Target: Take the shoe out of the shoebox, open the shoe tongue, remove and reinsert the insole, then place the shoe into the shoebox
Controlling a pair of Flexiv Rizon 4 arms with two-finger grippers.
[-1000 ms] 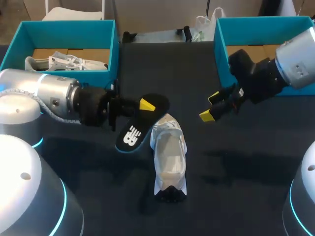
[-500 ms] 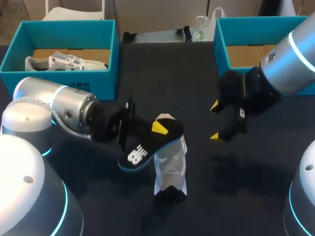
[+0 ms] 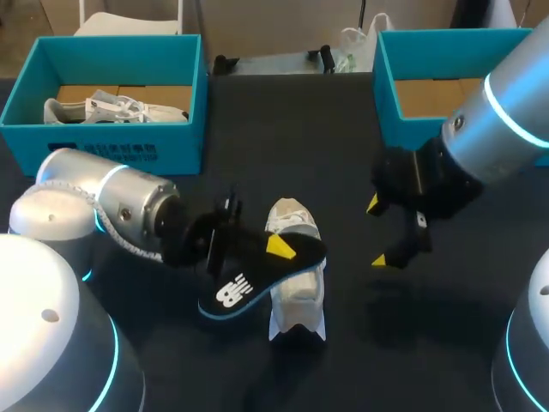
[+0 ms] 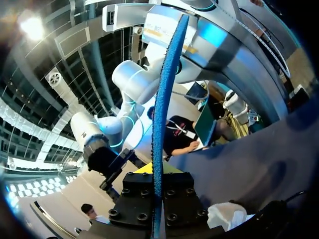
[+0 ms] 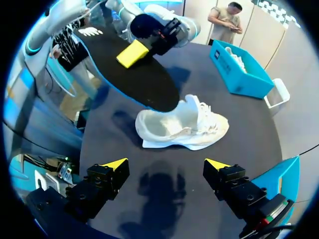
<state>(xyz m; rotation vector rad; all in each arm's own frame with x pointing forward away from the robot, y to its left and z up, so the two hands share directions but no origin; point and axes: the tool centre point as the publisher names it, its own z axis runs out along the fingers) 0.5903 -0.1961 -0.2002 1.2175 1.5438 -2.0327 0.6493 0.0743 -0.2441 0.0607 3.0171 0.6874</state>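
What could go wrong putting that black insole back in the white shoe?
The insole, held by the left gripper, sits at an angle across the shoe, so it might jam or fold going in. Nothing holds the shoe; the right gripper is open and off to its side, so a push could slide it.

Even overhead light throws soft shadows onto the dark table (image 3: 292,120).

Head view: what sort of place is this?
Likely a robot test lab: two robot arms at a table, one holding an insole over a white shoe, teal shoeboxes behind.
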